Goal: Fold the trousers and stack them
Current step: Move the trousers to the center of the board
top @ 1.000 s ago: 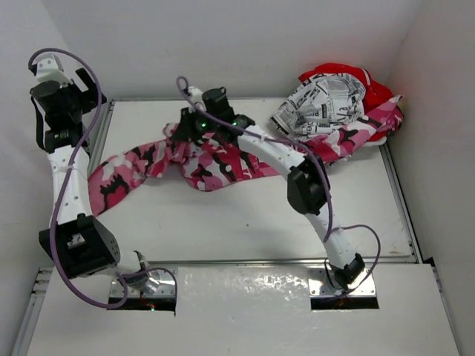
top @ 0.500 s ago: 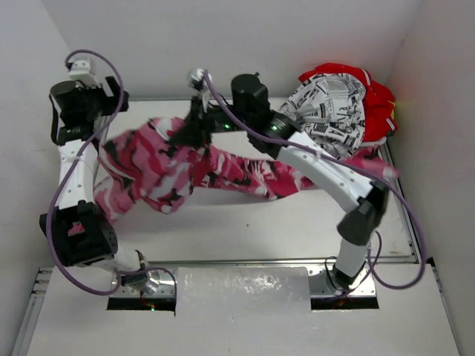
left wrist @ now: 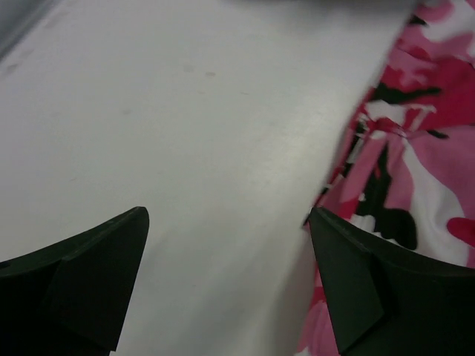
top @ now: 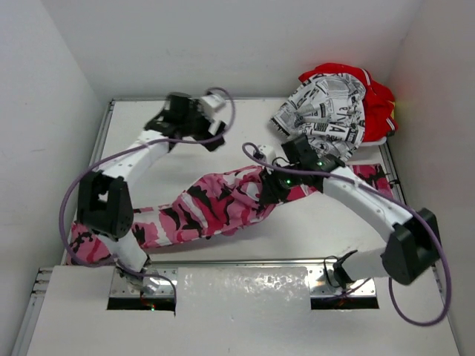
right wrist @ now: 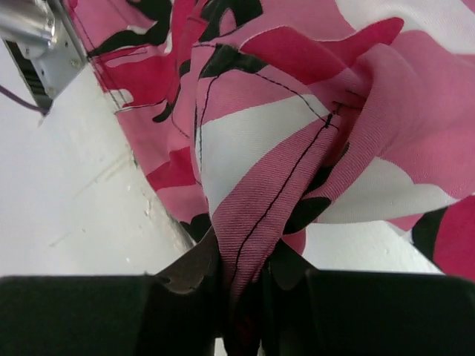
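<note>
The camouflage trousers (top: 223,204) lie stretched slantwise across the table, from the near left corner to the right side. My right gripper (top: 269,187) is low over their middle, shut on a raised fold of the camouflage cloth (right wrist: 297,96) that runs down between its jaws (right wrist: 245,297). My left gripper (top: 214,138) hovers at the back of the table, open, with bare tabletop between its fingers (left wrist: 226,215) and the edge of the camouflage cloth (left wrist: 423,148) just to its right. The newsprint-patterned trousers (top: 326,111) lie heaped on the red trousers (top: 378,104) in the back right corner.
The white table (top: 312,230) has a metal rail along its near edge (top: 260,261) and white walls on the left, back and right. One camouflage leg end (top: 78,248) hangs near the front left corner beside the left arm's base.
The camouflage trousers were dragged from the back of the table toward the front left and now lie stretched out. The left arm swung from the left wall to the back middle. The right gripper moved nearer.
</note>
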`<state>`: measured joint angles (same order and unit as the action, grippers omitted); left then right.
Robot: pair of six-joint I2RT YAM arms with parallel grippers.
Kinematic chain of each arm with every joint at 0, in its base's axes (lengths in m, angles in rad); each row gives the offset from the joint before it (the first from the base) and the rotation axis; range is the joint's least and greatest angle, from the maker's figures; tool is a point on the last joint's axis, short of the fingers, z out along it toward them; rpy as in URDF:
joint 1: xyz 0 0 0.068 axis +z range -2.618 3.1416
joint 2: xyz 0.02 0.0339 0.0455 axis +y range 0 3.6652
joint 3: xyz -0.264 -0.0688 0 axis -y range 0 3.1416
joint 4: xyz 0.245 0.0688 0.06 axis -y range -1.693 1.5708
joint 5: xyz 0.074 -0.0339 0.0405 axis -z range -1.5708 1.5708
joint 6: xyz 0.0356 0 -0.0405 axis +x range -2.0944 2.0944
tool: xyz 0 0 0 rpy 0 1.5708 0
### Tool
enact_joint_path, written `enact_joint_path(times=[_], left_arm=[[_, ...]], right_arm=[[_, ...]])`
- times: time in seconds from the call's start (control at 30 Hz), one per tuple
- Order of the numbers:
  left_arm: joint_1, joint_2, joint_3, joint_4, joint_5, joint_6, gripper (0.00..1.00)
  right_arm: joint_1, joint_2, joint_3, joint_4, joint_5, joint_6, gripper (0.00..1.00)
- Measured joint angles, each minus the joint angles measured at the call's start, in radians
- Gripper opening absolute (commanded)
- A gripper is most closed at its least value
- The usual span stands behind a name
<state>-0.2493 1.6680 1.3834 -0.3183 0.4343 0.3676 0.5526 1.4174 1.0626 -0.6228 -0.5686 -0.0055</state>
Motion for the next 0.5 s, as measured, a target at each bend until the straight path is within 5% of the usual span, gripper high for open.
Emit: enact_joint_path(times=[0.23, 0.5], left_arm=[[-0.321, 0.188, 0.068, -0.061, 0.015, 0.081, 0.95], [-0.429, 0.445, 0.208, -0.134, 0.041, 0.081, 1.00]], right_arm=[[0.019, -0.215, -0.294, 0.163, 0.047, 0.027, 0.06], [0.019, -0.303, -0.426, 0.234, 0.124, 0.051, 0.02]])
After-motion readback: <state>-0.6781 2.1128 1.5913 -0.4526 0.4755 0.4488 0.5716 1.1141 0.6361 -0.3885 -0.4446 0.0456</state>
